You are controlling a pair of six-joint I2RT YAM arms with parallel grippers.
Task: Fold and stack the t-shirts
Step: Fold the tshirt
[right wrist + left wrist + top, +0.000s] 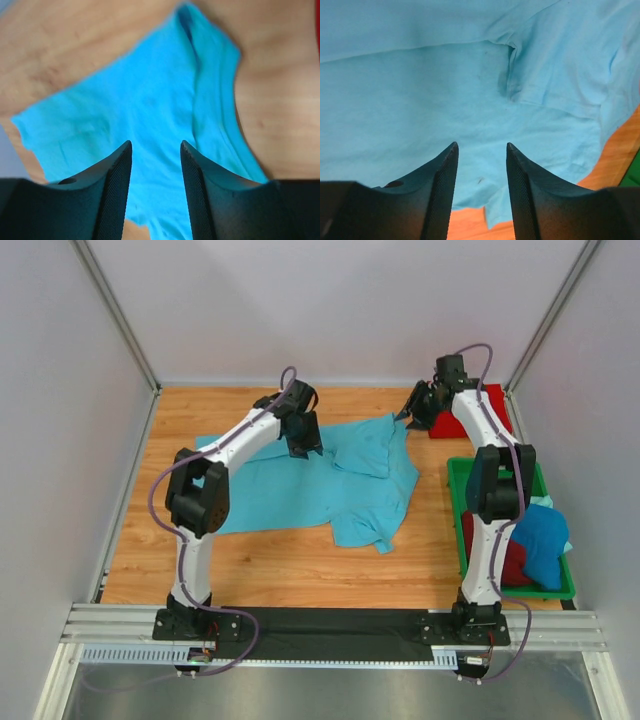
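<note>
- Light turquoise t-shirt point(300, 490) spread open on the wooden desk point(290, 560), a little left of the middle, rumpled, with its right side folded over on itself.
- Bright red t-shirt point(495, 410) folded small at the far right corner of the desk, apart from the turquoise one and partly hidden behind the right arm.
- Deeper blue t-shirt point(540, 540) and dark red t-shirt point(515, 568) bunched together in a green tray point(520, 592) at the near right, the blue lying over the red.
- Left fingers point(447, 165) apart with nothing gripped between them, above the far edge of the turquoise cloth near its middle; not touching the cloth.
- Right fingers point(122, 160) likewise apart and holding nothing, pointed down over the turquoise shirt's far right corner, near the red one; wrist view there blurred, showing only cloth and bare wood below.
</note>
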